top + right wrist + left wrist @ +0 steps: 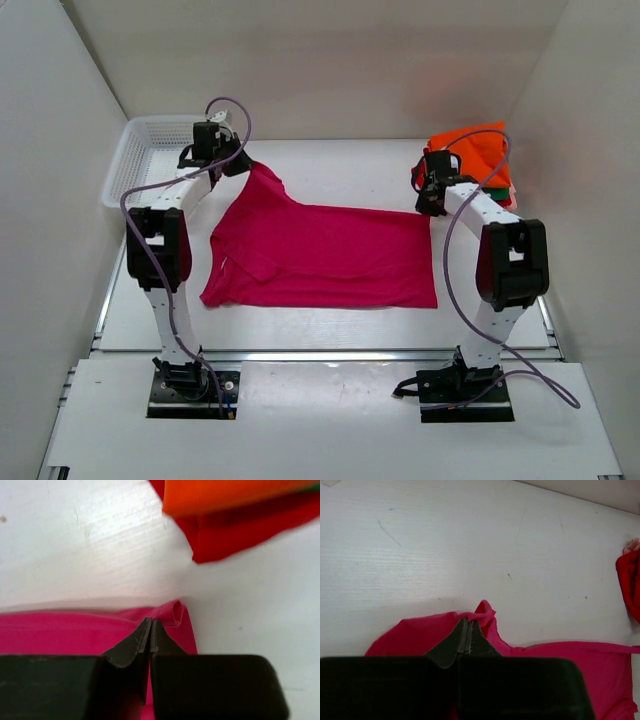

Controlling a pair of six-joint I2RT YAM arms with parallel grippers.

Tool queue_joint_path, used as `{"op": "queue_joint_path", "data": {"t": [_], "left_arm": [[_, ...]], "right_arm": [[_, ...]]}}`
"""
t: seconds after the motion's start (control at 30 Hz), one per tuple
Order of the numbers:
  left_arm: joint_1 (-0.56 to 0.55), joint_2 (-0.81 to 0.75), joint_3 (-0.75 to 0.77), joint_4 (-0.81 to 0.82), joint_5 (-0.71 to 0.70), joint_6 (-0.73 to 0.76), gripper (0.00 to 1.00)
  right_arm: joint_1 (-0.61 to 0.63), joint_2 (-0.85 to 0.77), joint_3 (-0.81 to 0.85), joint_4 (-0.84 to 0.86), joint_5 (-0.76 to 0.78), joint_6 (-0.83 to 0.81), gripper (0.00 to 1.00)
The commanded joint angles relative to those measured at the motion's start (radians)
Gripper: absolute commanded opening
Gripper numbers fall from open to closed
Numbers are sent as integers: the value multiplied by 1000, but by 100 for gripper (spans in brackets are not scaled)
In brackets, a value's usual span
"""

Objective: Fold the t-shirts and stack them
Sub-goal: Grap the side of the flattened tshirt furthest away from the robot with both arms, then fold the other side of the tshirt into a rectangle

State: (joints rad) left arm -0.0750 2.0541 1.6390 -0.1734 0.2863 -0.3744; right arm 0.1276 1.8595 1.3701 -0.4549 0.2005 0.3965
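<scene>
A magenta-pink t-shirt [320, 255] lies spread across the middle of the table. My left gripper [243, 160] is shut on its far left corner, and the cloth there bunches into a peak [482, 611] at the fingertips. My right gripper [432, 205] is shut on the far right corner of the same magenta-pink t-shirt [75, 632], where the hem curls up beside the jaws. Folded t-shirts sit stacked at the back right, an orange t-shirt [470, 150] on top with a red t-shirt [235, 532] under it and a green edge [497, 192] showing.
A white mesh basket [140, 155] stands at the back left, just behind my left arm. White walls close in the table on three sides. The stack's red edge [630, 582] shows at the right of the left wrist view.
</scene>
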Motion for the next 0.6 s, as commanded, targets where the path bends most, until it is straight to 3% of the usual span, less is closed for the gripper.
{"op": "queue_joint_path", "data": {"t": [0.0,0.37,0.57], "left_arm": [[14,-178,-95,11,34,-17,0],[28,-687,-602,21,28,-9,0],[6,-756,-789,58,22,-14,0]], "right_arm": [[10,-117,-75,27,-18,10,0],[20,-437,-351,28,-88,-10,0],[-13,-392,-416,119,-153,8,3]]}}
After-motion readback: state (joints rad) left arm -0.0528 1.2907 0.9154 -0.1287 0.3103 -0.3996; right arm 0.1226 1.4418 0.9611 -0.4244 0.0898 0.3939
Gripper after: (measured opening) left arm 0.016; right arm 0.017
